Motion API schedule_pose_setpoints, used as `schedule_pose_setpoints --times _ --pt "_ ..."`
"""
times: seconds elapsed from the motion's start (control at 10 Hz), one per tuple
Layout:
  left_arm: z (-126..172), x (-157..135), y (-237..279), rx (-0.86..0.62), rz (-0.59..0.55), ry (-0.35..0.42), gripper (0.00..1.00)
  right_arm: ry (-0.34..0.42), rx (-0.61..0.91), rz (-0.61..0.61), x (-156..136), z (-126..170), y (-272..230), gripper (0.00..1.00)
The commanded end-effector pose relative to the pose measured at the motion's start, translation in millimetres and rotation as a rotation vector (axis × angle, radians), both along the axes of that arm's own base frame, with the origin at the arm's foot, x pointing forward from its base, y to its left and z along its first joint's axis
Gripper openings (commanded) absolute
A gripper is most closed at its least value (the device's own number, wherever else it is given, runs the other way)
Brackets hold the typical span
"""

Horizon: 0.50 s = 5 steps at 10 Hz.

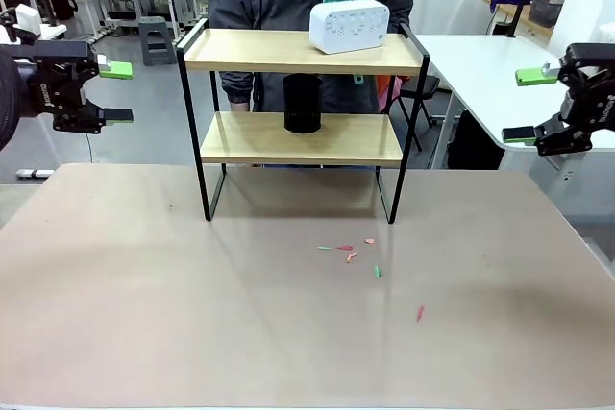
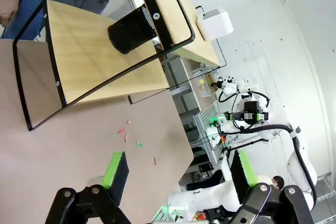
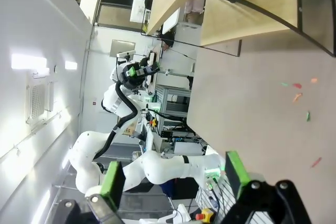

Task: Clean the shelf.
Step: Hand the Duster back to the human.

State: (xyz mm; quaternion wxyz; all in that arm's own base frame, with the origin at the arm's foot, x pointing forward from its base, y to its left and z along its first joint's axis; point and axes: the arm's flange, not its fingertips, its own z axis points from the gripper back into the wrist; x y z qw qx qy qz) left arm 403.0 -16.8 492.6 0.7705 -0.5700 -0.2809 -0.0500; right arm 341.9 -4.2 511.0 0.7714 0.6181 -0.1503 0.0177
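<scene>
Scraps (image 1: pixel 360 256) lie before the shelf (image 1: pixel 300 139); left gripper (image 1: pixel 115 92) and right gripper (image 1: pixel 528 105) spread, at table edges.

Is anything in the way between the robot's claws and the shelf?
Nothing visible. The left gripper and right gripper hang open to either side of the shelf, with open air between. A white box and black cup sit on its boards.

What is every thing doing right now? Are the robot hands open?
left gripper: open, holding nothing.
right gripper: open, holding nothing.
shelf: upright on the table.
white box: on the top board.
black cup: upright on the lower board.
coloured scraps: scattered on the table.
</scene>
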Motion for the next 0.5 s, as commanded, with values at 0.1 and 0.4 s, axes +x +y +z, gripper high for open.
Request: schedule_pose_setpoints --times 0.1,0.4 --pt "-0.7 -1.4 -0.2 0.008 -0.019 -0.019 1.0 0.001 0.001 0.005 -2.3 1.3 0.0 1.0" --pt "-0.7 -1.4 -0.2 0.008 -0.019 -0.019 1.0 0.001 0.001 0.005 -2.3 1.3 0.0 1.0"
